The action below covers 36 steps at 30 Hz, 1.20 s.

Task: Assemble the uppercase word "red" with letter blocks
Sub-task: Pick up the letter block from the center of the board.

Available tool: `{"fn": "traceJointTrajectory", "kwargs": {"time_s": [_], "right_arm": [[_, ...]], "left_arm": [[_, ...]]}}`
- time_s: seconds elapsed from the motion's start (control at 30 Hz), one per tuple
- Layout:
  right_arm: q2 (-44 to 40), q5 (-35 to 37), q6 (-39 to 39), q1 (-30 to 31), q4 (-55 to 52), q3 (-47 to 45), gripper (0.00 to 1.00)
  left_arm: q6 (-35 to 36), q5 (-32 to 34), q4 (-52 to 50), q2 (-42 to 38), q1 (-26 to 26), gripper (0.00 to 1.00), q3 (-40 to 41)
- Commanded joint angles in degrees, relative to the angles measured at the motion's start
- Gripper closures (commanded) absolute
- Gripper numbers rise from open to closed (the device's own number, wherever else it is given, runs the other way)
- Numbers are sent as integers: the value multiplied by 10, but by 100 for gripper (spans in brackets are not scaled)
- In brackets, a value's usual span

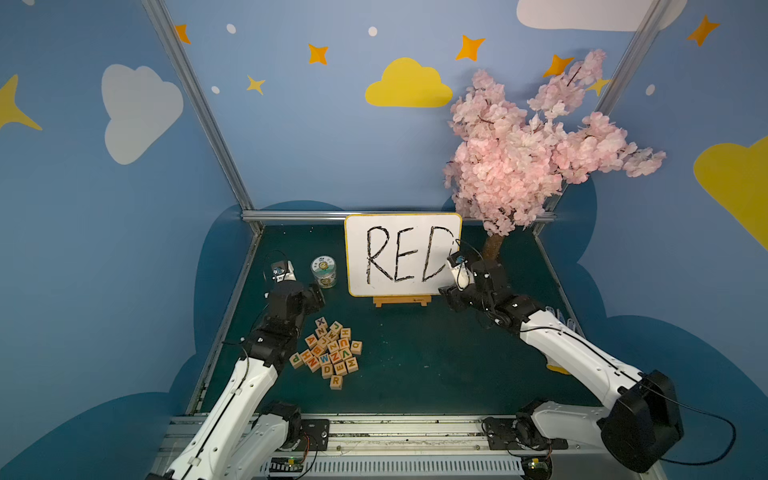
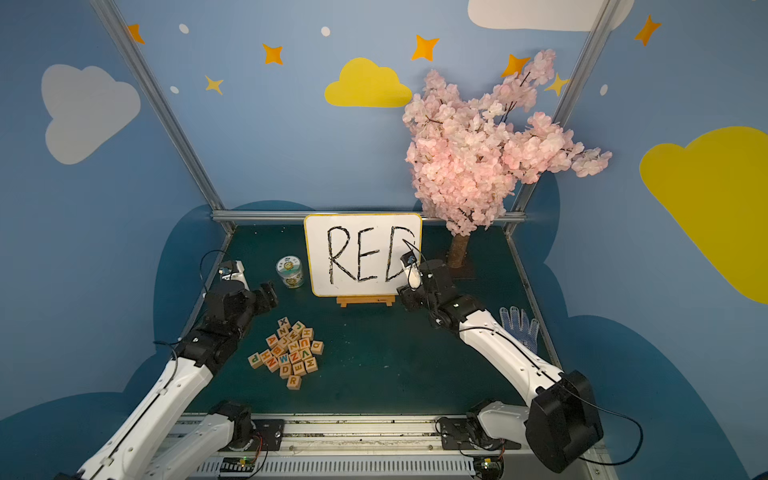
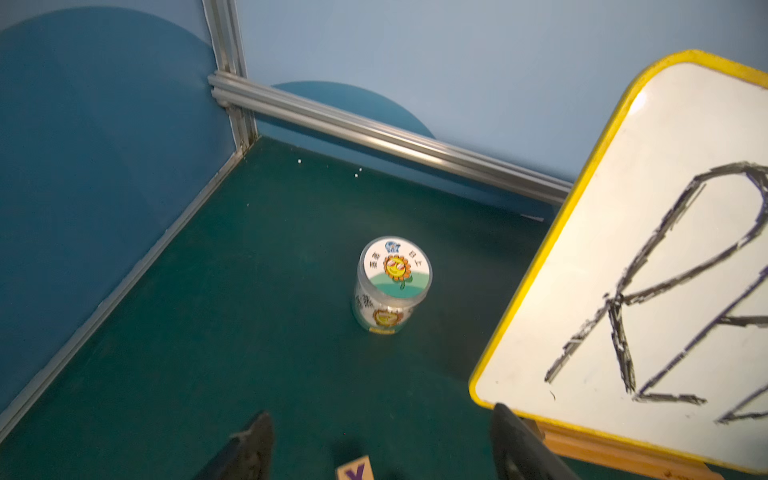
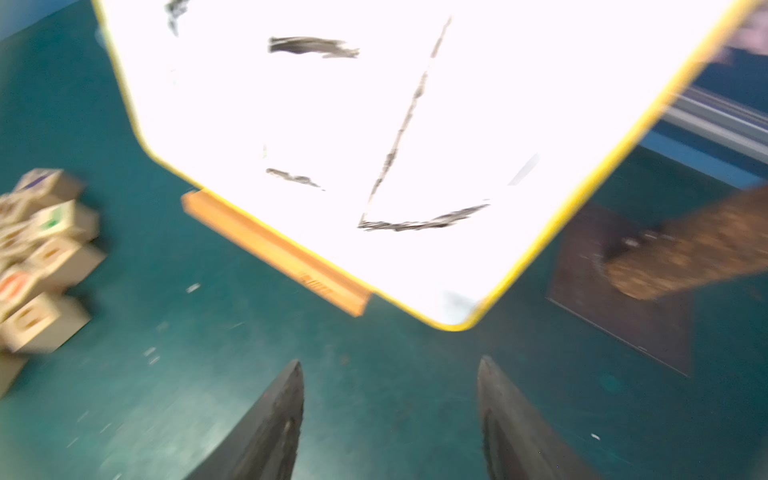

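Observation:
The letter blocks [image 1: 328, 351] [image 2: 286, 351] lie in a loose pile on the green mat, front left of centre. At the pile's near edge I read an R block [image 1: 336, 381] [image 2: 294, 381], a D block [image 1: 327, 369] and an E block [image 1: 340, 367]. My left gripper [image 1: 316, 297] [image 3: 382, 419] hovers just behind the pile. It is open and empty, with an X block [image 3: 354, 468] on the mat below it. My right gripper [image 1: 449, 296] [image 4: 388, 365] hangs open and empty in front of the board's right corner. The blurred pile [image 4: 41, 257] lies off to its side.
A white yellow-framed board [image 1: 403, 253] with handwritten RED stands on a wooden easel at the back centre. A round labelled jar [image 1: 323, 271] [image 3: 392, 284] stands left of it. A pink blossom tree [image 1: 532, 141] rises at the back right. A glove [image 2: 519, 324] lies by the right wall.

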State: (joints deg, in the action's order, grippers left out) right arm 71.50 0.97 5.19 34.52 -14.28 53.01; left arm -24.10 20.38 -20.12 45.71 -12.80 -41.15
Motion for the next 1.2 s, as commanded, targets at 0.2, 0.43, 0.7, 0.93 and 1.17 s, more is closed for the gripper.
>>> {"fn": "traceJointTrajectory", "kwargs": {"time_s": [0.2, 0.43, 0.7, 0.93, 1.17], "right_arm": [[17, -135, 18, 127, -52, 46, 35], [116, -183, 17, 232, -55, 98, 40], [221, -234, 6, 306, -24, 141, 49], [315, -258, -13, 344, -43, 203, 51], [378, -265, -11, 365, -55, 249, 54]], "left_arm": [[-120, -82, -296, -109, 0, 19, -25], [-173, -134, -351, -142, 5, 18, -44], [-268, -204, -395, -198, 8, 19, -23], [-299, -208, -427, -264, 9, 20, -16], [-302, -206, -448, -278, 10, 20, -11]]}}
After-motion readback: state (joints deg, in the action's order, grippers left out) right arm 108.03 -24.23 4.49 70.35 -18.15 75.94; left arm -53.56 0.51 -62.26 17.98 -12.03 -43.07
